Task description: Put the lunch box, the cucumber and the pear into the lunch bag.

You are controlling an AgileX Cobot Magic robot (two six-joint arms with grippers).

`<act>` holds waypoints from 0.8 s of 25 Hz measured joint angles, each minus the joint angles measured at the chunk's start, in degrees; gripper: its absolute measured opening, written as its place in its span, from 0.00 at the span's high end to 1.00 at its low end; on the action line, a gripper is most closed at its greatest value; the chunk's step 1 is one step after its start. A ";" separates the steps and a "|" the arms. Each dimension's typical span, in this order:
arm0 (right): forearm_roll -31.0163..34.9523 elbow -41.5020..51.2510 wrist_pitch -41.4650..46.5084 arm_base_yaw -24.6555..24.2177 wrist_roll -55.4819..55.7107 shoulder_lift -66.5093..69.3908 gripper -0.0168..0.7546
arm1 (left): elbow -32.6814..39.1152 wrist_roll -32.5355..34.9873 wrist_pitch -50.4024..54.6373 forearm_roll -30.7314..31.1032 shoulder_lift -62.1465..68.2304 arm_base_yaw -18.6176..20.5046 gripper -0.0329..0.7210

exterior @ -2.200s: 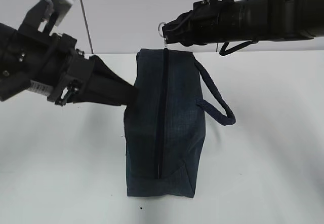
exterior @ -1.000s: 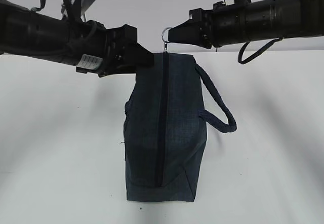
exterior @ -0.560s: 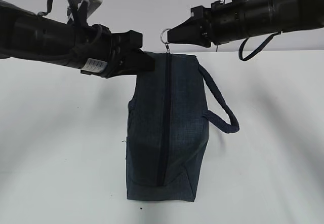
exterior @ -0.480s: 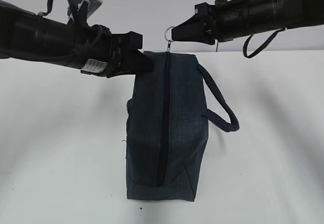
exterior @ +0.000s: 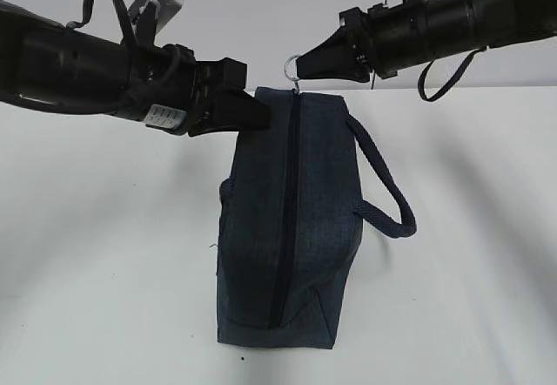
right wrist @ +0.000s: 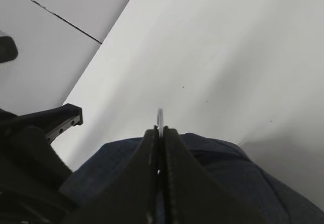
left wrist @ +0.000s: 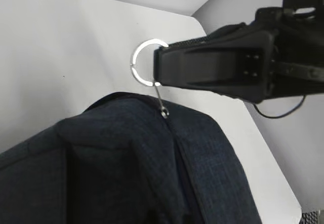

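The lunch bag (exterior: 287, 228) stands upright on the white table (exterior: 104, 254), its near bottom edge resting on the surface and its dark zipper (exterior: 285, 219) running up the front, closed. A looped handle (exterior: 383, 185) hangs off the bag's right side. At the bag's top left corner, the left gripper (exterior: 257, 115) is clenched on the fabric. Just above the bag's top, the right gripper (exterior: 305, 64) is pinched tight on the metal ring pull (left wrist: 143, 62), which a short link joins to the zipper.
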 joint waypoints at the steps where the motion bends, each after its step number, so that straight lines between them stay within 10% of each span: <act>1: -0.11 -0.71 0.36 -0.09 0.51 0.67 0.97 | 0.00 0.08 0.37 0.00 0.00 0.00 0.93; 20: -4.11 -9.30 4.21 -2.79 6.46 10.56 0.97 | 0.00 4.08 6.85 -0.84 -2.92 0.00 0.93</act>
